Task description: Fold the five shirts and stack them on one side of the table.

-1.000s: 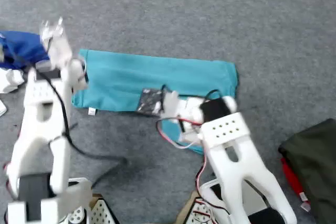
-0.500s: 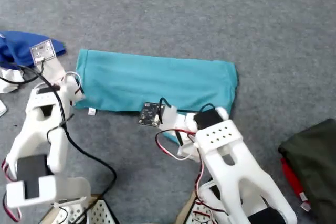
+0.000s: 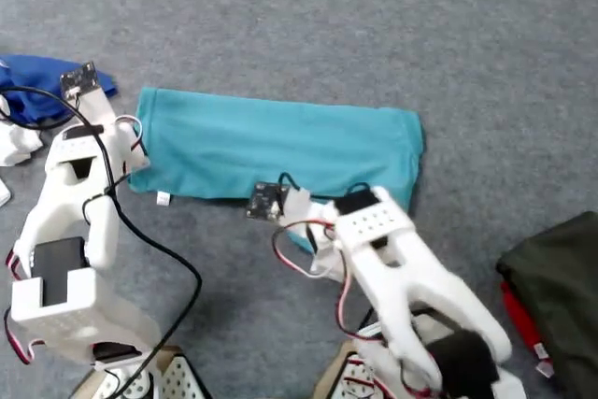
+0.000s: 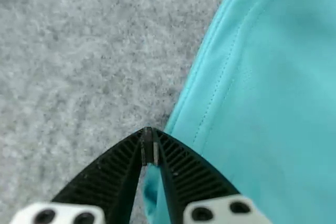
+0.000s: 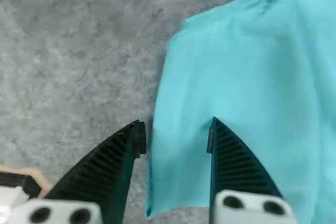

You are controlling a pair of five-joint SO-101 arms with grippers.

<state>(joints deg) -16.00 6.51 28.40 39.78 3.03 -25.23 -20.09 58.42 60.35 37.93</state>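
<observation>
The left claw (image 4: 148,145) has swung down to the teal shirt (image 3: 280,142) lying mid-worktop (image 3: 374,35) and is shut at its hem, holding nothing, while the right claw (image 5: 176,135) gapes astride the near edge; so shallow a pinch may slip when lifted.

Grey table (image 3: 308,35), teal shirt (image 3: 280,142) flat mid-table, blue shirt (image 3: 37,86) far left, dark garment (image 3: 561,277) far right

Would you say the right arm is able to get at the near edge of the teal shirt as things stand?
Probably yes: its pincer is open and straddles the edge of the shirt, with nothing in between.
</observation>
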